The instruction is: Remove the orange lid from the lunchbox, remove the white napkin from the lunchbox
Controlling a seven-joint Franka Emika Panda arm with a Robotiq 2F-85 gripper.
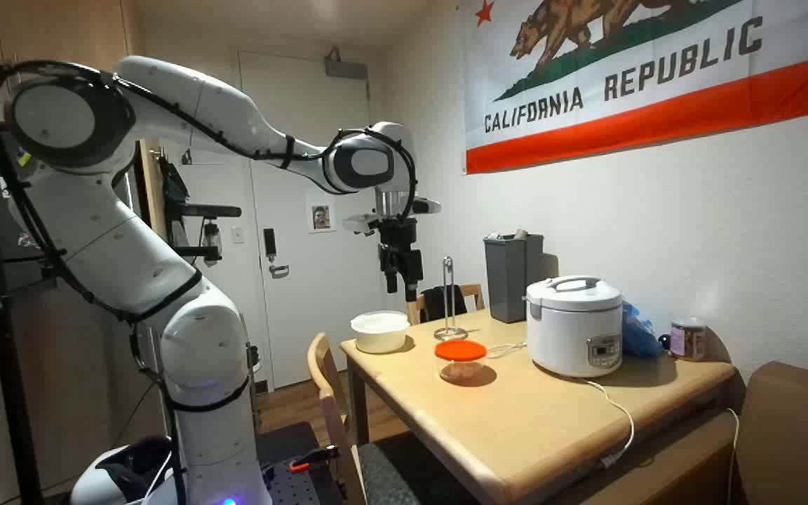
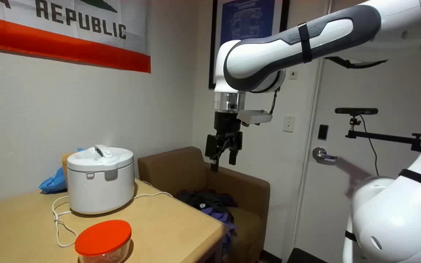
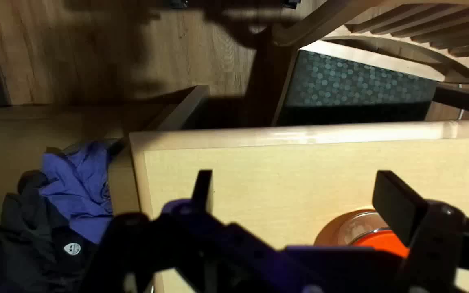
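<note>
A: State of the tool?

B: Gripper (image 2: 223,165) raised above the tabletop (image 1: 516,421), fingers (image 3: 399,204) pointing down and spread apart, wood surface visible between them in the wrist view.

A: Position of the orange lid (image 1: 460,350)?

B: Seated level on the lunchbox (image 1: 459,372) in both exterior views, well below the gripper. In the wrist view one finger hides part of it. Lunchbox contents cannot be made out.

A: Edges?

B: A strip of tabletop separates the lunchbox from the long table edge (image 3: 299,136), where a chair (image 3: 364,83) stands. The white bowl (image 1: 380,337) sits close to that edge.

A: Room to move?

B: The rice cooker (image 1: 565,344) stands near the lunchbox, apart from it, with a white cord (image 2: 57,219) looped beside them. A metal stand (image 1: 450,333) rises just beyond the lunchbox in an exterior view. Above the lid the air is open.
</note>
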